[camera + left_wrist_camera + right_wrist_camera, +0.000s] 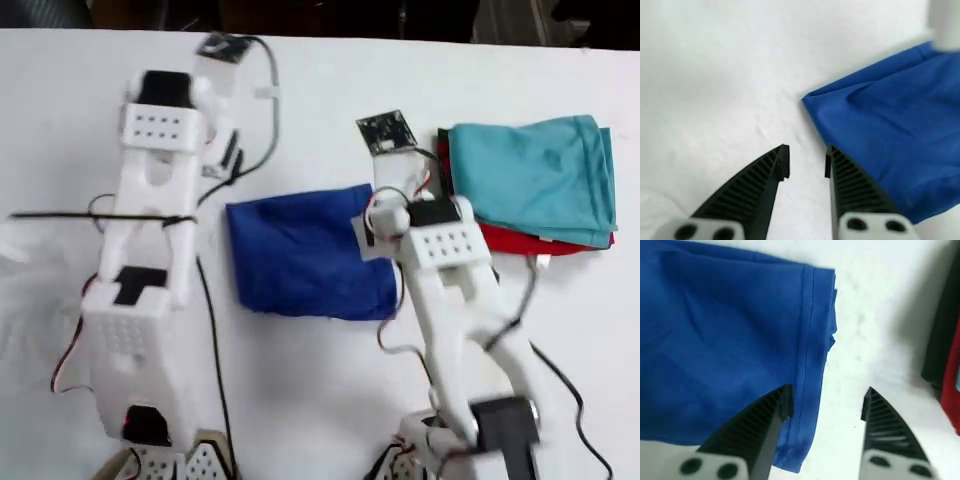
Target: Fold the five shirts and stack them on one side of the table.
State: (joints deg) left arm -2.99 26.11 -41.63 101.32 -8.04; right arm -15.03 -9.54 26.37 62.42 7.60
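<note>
A folded blue shirt (305, 250) lies flat in the middle of the white table. At the far right a folded teal shirt (535, 175) tops a stack, with a red shirt (530, 240) and a dark one under it. My right gripper (827, 402) is open and straddles the hemmed edge of the blue shirt (725, 340), one finger over the cloth and the other over bare table. My left gripper (806, 162) is open by a narrow gap over bare table, just beside a corner of the blue shirt (890, 120). Neither holds anything.
The white table (320, 400) has free room in front of the blue shirt and at its far left. Cables (210, 330) trail from both arms across the surface. In the right wrist view the stack's dark and red edge (950, 370) lies close beside the gripper.
</note>
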